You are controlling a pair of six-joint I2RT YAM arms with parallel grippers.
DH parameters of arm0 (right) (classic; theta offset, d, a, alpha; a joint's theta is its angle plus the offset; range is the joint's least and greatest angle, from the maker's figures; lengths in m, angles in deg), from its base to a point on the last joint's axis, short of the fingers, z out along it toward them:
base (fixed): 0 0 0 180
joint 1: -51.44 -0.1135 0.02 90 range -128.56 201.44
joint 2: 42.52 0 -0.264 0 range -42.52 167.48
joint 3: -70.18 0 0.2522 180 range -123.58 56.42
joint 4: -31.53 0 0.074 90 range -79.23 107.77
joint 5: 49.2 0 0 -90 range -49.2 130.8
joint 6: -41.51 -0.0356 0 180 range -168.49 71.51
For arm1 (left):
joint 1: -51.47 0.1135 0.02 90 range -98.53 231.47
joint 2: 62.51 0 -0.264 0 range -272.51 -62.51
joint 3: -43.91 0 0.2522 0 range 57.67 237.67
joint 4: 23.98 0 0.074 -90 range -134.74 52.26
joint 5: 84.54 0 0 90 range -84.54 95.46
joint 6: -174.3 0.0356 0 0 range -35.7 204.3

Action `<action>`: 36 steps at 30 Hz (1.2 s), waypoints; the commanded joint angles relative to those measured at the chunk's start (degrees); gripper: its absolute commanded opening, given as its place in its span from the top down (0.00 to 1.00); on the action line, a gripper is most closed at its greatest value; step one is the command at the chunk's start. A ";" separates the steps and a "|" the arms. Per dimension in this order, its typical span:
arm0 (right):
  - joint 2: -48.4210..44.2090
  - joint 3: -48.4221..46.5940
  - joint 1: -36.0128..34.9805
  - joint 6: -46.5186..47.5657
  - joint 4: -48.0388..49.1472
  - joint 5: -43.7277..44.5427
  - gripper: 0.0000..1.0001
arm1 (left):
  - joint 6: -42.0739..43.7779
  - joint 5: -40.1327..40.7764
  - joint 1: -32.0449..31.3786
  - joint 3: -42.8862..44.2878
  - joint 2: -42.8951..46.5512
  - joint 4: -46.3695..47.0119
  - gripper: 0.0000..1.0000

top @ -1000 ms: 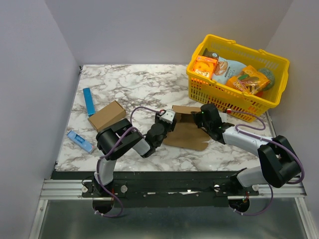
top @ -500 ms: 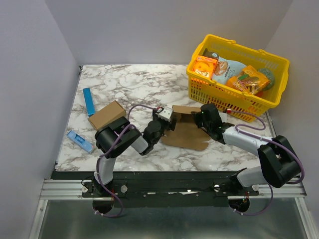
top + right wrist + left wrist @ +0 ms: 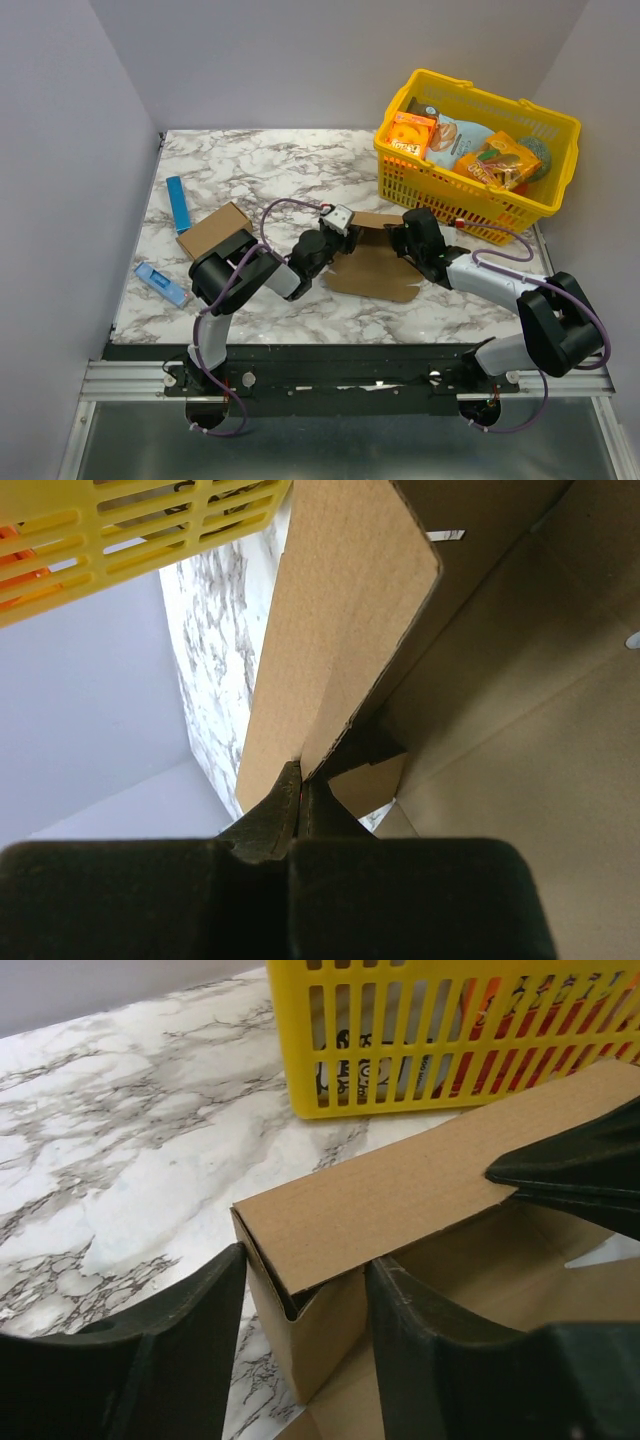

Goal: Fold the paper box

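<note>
Paper box [image 3: 375, 268], centre of the top view, lower left of the yellow basket [image 3: 470, 195]: light, thin cardboard that I judge creases easily, best taken by its flap edges. My right gripper [image 3: 302, 780] pinches the raised flap's edge. My left gripper [image 3: 300, 1260] straddles its corner with fingers parted, and I cannot tell whether they clamp it.

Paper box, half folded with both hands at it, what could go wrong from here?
The right hand pinches only the thin edge of a flap on the paper box; it could slip or tear. The left hand straddles the box's raised corner; squeezing may crush the fold. The yellow basket stands close beyond, so a push could jam the box against it.
</note>
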 commanded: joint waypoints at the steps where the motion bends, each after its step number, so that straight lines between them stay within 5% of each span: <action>1: 1.30 2.01 -0.50 3.12 -10.22 -0.28 0.99 | -0.52 -1.00 0.34 1.29 -0.66 -2.33 0.47; 9: 0.59 2.19 -0.41 3.21 -10.22 -0.19 1.00 | 1.93 2.60 -0.80 1.56 -0.13 -4.80 0.59; 13: -0.02 1.49 -0.41 4.35 -10.22 -0.37 0.96 | 5.01 10.66 -2.99 0.42 0.04 -2.88 0.68; 16: -0.73 1.04 -0.41 6.11 -10.22 -0.63 0.89 | 8.35 13.59 -4.31 -1.52 0.22 -0.24 0.77; 17: -0.81 0.87 -0.41 6.55 -10.22 -0.80 0.77 | 8.96 14.64 -4.66 -2.39 0.22 0.38 0.81; 26: -1.17 1.04 -0.41 7.34 -8.91 -2.21 0.42 | 15.65 22.38 -10.29 -2.75 1.10 0.48 0.90; 36: -5.20 2.89 -0.41 10.68 -4.78 0.25 0.28 | 13.28 23.44 -12.31 -2.58 4.26 -6.72 1.00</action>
